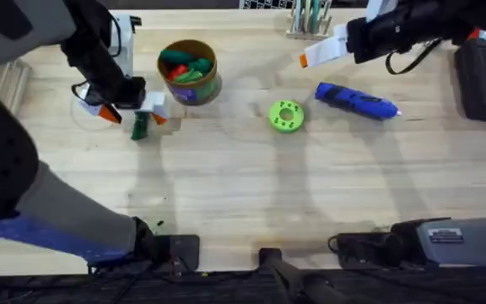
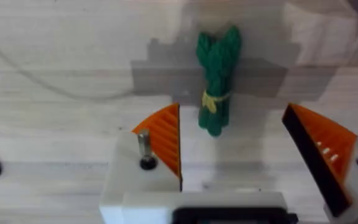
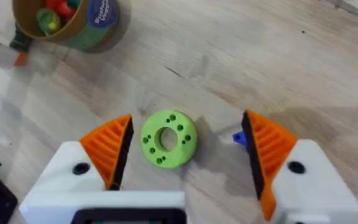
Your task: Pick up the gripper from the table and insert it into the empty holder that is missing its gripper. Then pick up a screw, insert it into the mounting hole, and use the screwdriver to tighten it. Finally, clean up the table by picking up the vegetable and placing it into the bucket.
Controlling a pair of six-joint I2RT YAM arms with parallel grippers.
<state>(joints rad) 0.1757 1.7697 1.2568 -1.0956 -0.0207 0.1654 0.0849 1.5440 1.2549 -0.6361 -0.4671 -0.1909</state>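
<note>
Pale wooden table (image 1: 243, 194) carries bucket (image 1: 189, 72), screwdriver (image 1: 357, 100).

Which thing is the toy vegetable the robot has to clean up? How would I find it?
Find the round bucket with colourful toys inside, at the far left of the wooden table. Just in front of it and a bit left, the left end effector hovers open, and the vegetable lies on the table below it. It is a skinny dark-green bundle tied with a yellow band, unlike the round lime-green disc with holes.

Dark-green toy vegetable (image 2: 217, 84) lying flat on tabletop (image 1: 243, 203); tan-rimmed bucket (image 1: 189, 72) upright nearby, toys inside; blue screwdriver (image 1: 357, 100) lying apart.
</note>
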